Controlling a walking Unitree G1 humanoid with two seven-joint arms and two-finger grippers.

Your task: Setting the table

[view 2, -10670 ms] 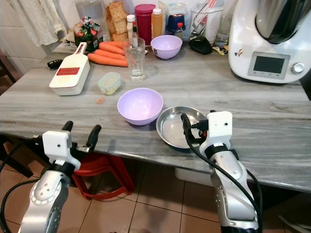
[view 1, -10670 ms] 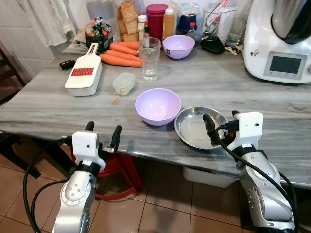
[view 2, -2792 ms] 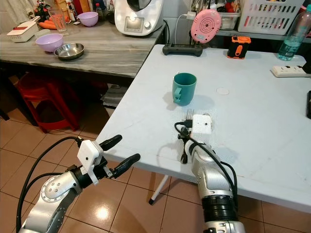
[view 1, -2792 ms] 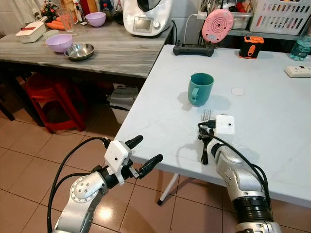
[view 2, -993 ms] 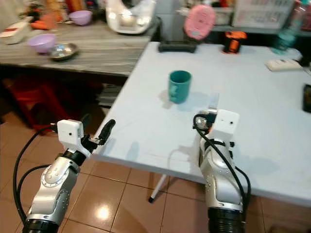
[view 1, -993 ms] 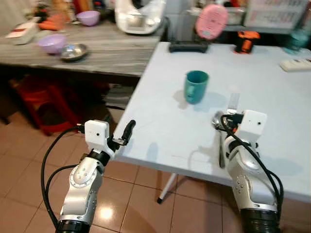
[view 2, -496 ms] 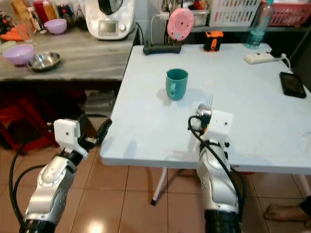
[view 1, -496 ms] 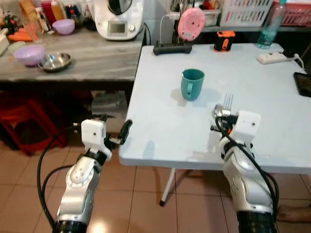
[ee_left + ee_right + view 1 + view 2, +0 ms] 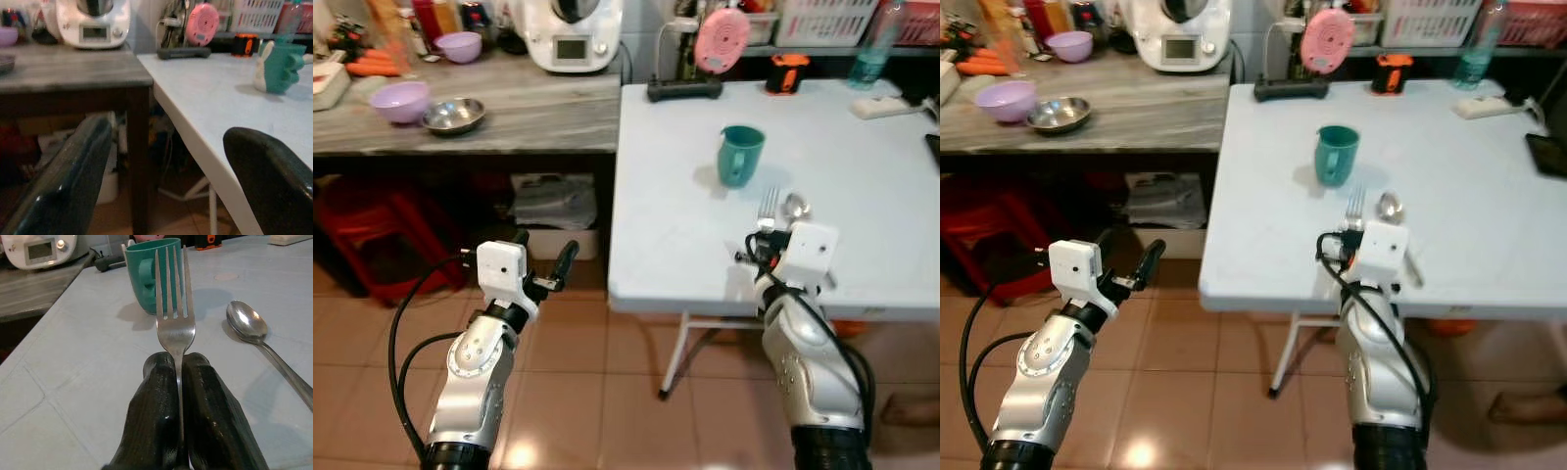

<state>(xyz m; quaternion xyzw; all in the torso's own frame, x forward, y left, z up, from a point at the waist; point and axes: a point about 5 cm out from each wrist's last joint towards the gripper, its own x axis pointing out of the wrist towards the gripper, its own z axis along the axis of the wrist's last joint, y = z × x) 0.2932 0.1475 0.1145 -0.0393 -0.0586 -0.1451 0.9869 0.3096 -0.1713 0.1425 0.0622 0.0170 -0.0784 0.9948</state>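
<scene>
A pale, smooth white table (image 9: 685, 245) stands on a floor of glossy terracotta tiles (image 9: 607, 392), next to a grey wood-grain counter (image 9: 509, 108) that carries a lilac plastic bowl (image 9: 399, 101), a shallow steel dish (image 9: 453, 116) and a white kitchen machine (image 9: 573, 34). On the white table sits a teal mug (image 9: 740, 156) with a chunky handle; farther back are a round pink disc (image 9: 722, 37) and a black power strip (image 9: 684, 89). The right gripper (image 9: 178, 382) is over the table near its front edge, its two black fingers pressed tight together around the flat handle of a steel fork (image 9: 174, 308), whose four slim tines point toward the mug. Just beside the fork, a polished steel spoon (image 9: 264, 345) lies flat on the tabletop, bowl upward, apart from the gripper. The left gripper (image 9: 543, 274) hangs off the table over the tiles, its rounded matte-black fingers (image 9: 68, 176) spread wide with nothing between them.
</scene>
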